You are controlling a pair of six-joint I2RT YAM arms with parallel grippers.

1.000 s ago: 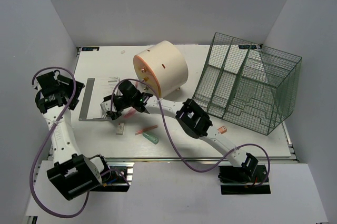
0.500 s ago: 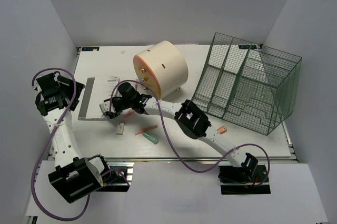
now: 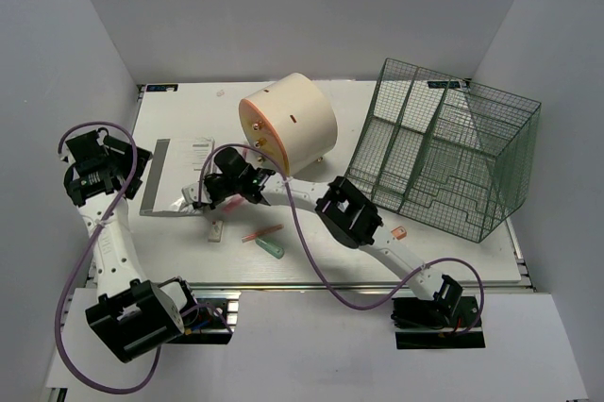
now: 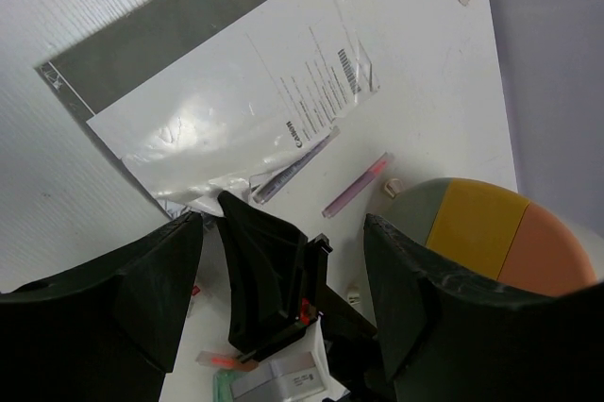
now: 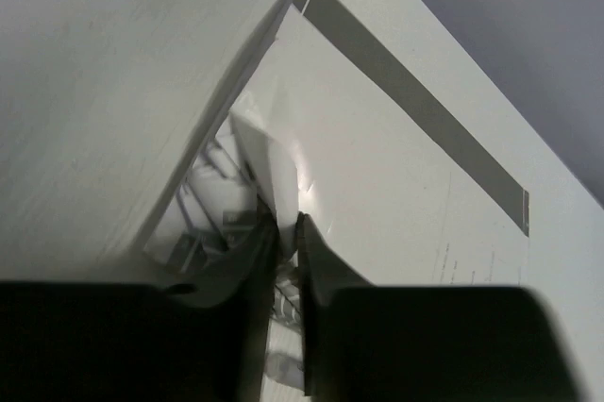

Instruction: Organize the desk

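The white desk (image 3: 311, 265) holds a glossy white manual with a grey strip (image 3: 173, 175), lying at the left. My right gripper (image 3: 204, 198) reaches across to the manual's near right corner. In the right wrist view its jaws (image 5: 285, 230) are shut on the sheet's edge (image 5: 377, 157), which curls up between them. My left gripper (image 3: 121, 164) hangs over the desk's left edge, above the manual. It stands open (image 4: 283, 312) with nothing held; the manual (image 4: 236, 91) and the right arm show below it.
A cream cylinder with an orange rim (image 3: 288, 124) lies on its side behind the right gripper. A green wire-mesh basket (image 3: 439, 157) fills the right side. A pink pen (image 3: 261, 233), a green block (image 3: 271, 248), a small white piece (image 3: 216, 230) and an orange piece (image 3: 397, 232) lie near the front.
My right gripper has gone from wide open to shut on the manual's edge. It shifted slightly along the corner. The left arm has barely moved.
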